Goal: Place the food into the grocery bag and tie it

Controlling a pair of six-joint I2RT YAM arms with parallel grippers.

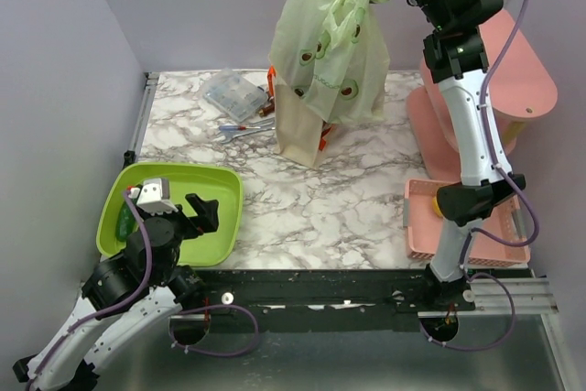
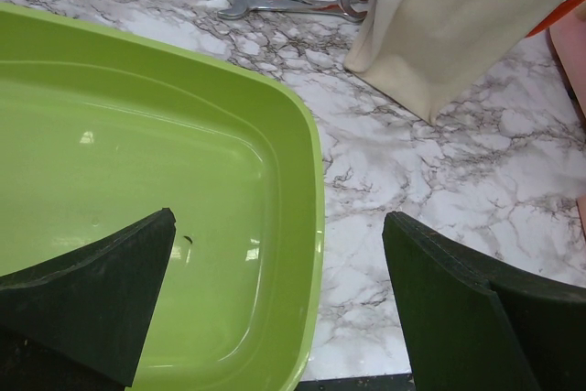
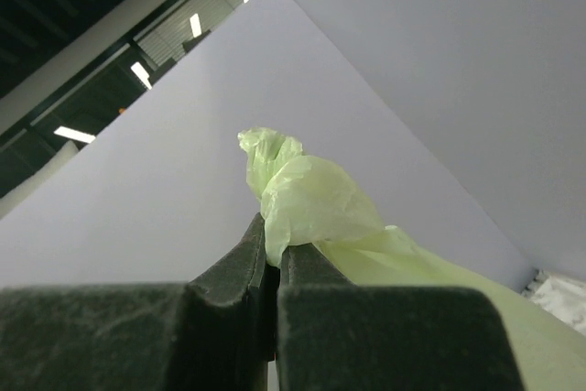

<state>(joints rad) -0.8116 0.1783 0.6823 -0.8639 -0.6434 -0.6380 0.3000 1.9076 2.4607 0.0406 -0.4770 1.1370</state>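
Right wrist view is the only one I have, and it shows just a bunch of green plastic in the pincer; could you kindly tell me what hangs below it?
Observer: The whole grocery bag, printed with avocados, hangs from the right pincer, raised high over the back of the table.
Operator: Thank you; is anything standing near it?
Observer: A beige tote with orange handles stands on the table, partly overlapped by the bag in the top view.
Operator: And where is the other arm, please?
Observer: The left pincer is open above the green tray at the near left.
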